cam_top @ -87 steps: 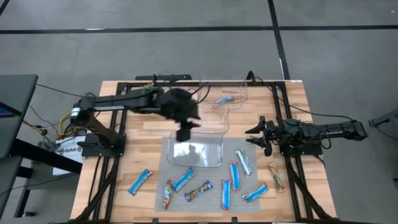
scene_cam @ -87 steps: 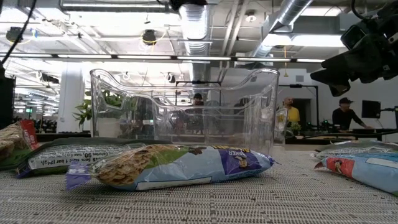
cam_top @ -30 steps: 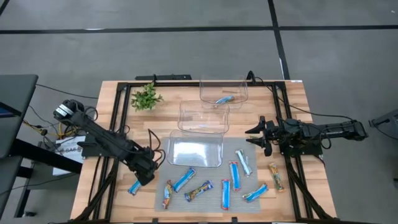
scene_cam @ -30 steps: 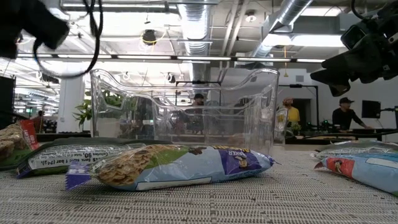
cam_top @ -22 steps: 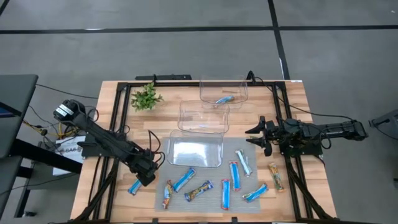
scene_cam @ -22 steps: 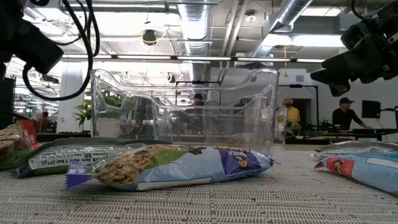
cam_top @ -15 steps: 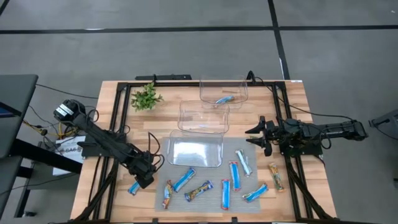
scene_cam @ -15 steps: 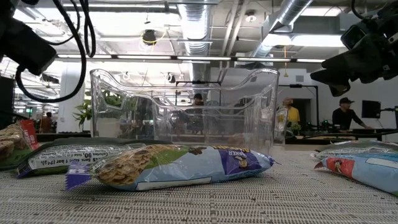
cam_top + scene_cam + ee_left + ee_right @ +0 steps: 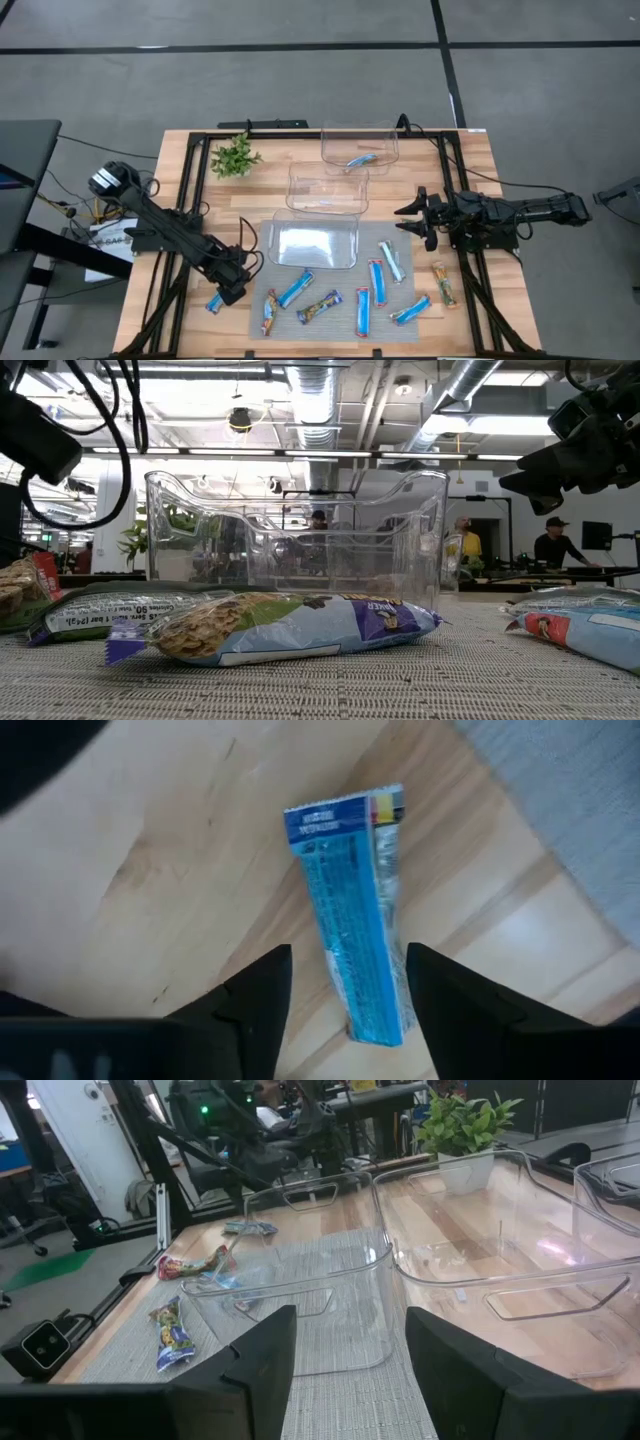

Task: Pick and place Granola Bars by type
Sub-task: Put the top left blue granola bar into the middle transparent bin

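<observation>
A grey floor (image 9: 300, 80) crossed by dark lines surrounded the wooden table (image 9: 480, 170), which filled the middle of the high view. A dark desk (image 9: 20, 180) sat at the left edge. In the low view, ducts (image 9: 460, 390) and strip lights (image 9: 300, 452) ran along the ceiling at the top, a white column (image 9: 112, 510) stood at left, and people (image 9: 553, 545) sat at desks at right.

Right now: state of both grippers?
Left gripper: open, fingers straddling the bright blue bar on the wood, not gripping it.
Right gripper: open, holding nothing.
</observation>
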`<action>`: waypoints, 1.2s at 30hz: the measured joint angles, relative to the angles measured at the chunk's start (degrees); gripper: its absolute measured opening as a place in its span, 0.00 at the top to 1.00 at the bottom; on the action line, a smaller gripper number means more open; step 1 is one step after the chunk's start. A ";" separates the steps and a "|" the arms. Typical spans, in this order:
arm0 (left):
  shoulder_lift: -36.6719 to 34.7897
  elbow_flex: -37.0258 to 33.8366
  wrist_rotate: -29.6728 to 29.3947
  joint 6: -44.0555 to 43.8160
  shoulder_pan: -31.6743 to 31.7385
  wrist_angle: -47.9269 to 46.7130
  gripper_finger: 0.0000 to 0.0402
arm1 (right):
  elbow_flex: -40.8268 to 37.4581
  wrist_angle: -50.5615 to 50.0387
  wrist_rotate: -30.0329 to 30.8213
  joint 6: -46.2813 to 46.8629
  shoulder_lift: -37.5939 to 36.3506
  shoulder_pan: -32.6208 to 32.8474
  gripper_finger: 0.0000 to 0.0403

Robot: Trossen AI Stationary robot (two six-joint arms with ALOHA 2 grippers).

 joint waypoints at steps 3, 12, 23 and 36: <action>1.41 0.00 0.17 0.45 -0.10 1.47 0.49 | -0.01 0.00 0.00 0.00 0.01 -0.01 0.54; 2.78 0.00 -0.85 0.45 -1.43 3.52 0.49 | 0.00 0.00 0.00 0.00 0.02 0.00 0.54; 2.78 -3.14 -1.52 -1.93 -3.01 8.73 0.49 | 0.00 0.00 0.00 0.00 0.02 -0.02 0.54; 2.65 -6.30 -2.41 -3.06 -3.75 11.58 0.49 | -0.01 0.00 0.00 0.00 0.00 -0.02 0.54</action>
